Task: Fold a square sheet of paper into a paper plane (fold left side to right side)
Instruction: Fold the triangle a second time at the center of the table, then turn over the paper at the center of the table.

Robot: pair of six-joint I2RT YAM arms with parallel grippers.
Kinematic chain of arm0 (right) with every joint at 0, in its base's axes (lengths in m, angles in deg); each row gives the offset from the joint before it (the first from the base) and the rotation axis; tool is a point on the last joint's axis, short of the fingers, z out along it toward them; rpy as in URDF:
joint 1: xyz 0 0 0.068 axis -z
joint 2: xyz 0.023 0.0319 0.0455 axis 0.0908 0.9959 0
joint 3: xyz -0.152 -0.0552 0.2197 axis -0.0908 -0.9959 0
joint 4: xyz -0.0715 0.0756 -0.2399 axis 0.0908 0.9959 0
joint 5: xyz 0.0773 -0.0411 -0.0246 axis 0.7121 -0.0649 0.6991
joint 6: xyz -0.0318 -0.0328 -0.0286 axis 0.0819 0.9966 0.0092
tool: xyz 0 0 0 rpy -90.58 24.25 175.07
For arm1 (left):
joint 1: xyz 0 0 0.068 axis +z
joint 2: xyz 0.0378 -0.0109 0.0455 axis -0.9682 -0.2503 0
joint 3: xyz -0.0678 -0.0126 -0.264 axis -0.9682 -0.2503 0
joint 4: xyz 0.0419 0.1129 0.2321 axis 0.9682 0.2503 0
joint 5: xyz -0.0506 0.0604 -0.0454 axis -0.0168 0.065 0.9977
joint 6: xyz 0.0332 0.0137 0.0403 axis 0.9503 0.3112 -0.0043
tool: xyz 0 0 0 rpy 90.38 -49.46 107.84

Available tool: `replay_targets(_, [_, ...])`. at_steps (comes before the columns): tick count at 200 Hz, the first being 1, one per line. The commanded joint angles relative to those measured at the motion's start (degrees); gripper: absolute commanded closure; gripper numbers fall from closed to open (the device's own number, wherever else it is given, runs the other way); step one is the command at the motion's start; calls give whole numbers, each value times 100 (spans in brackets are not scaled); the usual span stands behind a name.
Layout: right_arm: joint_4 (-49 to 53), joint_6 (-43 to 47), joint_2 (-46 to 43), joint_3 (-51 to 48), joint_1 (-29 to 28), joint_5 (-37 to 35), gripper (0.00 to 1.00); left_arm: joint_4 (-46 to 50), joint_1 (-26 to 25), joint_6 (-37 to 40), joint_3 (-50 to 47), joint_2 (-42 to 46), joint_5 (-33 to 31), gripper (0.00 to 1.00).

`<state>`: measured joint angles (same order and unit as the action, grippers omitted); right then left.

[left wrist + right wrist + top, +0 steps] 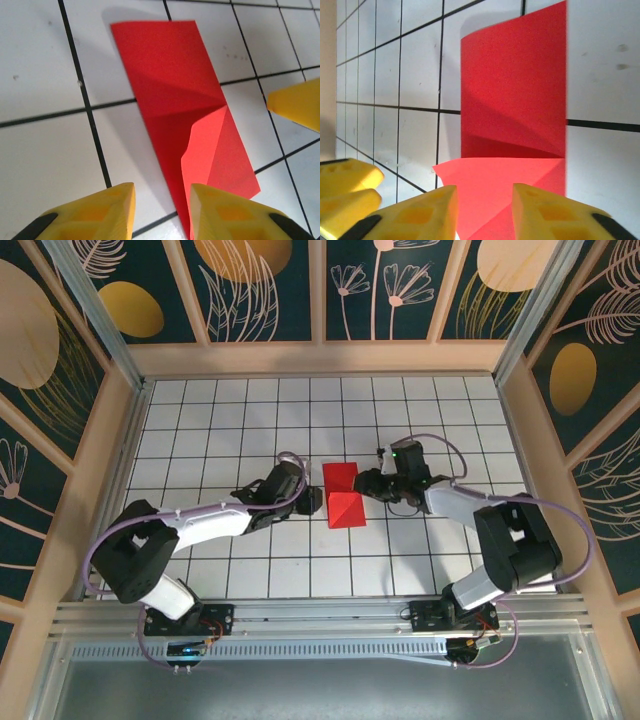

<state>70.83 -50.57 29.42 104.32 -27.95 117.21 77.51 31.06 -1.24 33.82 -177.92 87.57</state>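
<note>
Paper (343, 495), folded to a narrow red strip, lies mid-table (220, 420), long axis 12 to 6 o'clock. The left pincer (313, 500) flanks it at 9 o'clock and the right pincer (368, 483) at 3, the right one nearer. Both are narrowly parted and grip nothing.

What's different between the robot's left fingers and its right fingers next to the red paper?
The left fingers point at the red paper's left edge; the right fingers point at its right edge. The left fingers sit slightly nearer the robot's bases; the right fingers sit slightly farther out. Both pairs are yellow, slightly apart, holding nothing.
</note>
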Motion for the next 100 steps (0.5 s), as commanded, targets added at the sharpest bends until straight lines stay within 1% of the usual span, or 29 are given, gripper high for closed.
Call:
replay_targets(1, [116, 88, -314, -273, 161, -139, 61, -661, 144, -118, 33, -151, 420, 61])
replay_targets(32, [45, 112, -671, -591, 318, -74, 49, -980, 232, 20, 266, -599, 981, 54])
replay_targets(50, [-51, 71, -868, -773, 392, 12, 41, -1025, 265, 48, 409, -880, 1120, 53])
replay_targets(68, [-144, 27, -1025, -910, 426, 91, 35, -1089, 279, 79, 537, -1191, 1269, 53])
replay_targets(78, [-172, 14, -1088, -964, 435, 122, 33, -1125, 279, 91, 609, -1311, 1355, 53])
replay_targets(100, [-162, 25, -1131, -992, 437, 132, 32, -1218, 284, 95, 687, -1523, 1552, 55])
